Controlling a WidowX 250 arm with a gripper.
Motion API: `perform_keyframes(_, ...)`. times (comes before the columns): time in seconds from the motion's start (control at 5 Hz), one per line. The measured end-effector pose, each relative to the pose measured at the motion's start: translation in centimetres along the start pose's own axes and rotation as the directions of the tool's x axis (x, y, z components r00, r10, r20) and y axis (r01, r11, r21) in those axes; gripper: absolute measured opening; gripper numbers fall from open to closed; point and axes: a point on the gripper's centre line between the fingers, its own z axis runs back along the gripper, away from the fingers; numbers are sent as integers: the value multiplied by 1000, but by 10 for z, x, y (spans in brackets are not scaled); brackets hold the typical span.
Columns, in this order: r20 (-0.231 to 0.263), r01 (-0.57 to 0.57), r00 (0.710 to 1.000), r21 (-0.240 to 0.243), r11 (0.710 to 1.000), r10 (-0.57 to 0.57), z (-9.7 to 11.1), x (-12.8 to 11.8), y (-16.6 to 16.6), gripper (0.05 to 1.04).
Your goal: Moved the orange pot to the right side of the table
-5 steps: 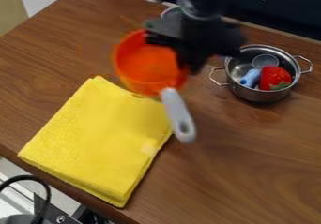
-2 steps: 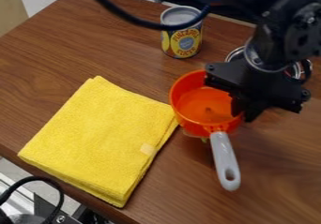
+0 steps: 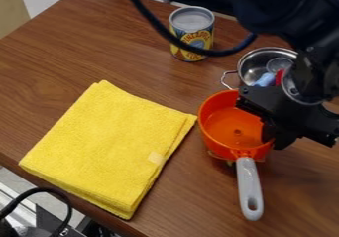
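Brown wooden tabletop point(image 3: 86, 47) below, a claw point(image 3: 277, 138) pinches the orange pot point(image 3: 228, 124) by its right rim, right of the frame's center; the pot lies to the claw's left, handle point(image 3: 249, 186) pointing toward the lower edge.

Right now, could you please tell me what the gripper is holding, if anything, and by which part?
The gripper holds the orange pot by its rim, at the picture's right side, not by the grey handle.

A can point(image 3: 192, 19) bears a label point(image 3: 206, 42) with lettering point(image 3: 196, 35).
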Motion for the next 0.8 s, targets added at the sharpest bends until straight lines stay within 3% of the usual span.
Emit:
perform_keyframes(0.2, 13, 1, 1000, -14, 1000, -1, 0, 0, -3, 82)
perform_keyframes(0.4, -9, -23, 1000, -10, 1000, 23, -2, 0, 3, 231)
perform_keyframes(0.6, -58, -44, 997, -55, 998, 41, 7, 5, 14, 471)
perform_keyframes(0.8, -88, -90, 993, -135, 987, 79, 31, 19, 23, 750)
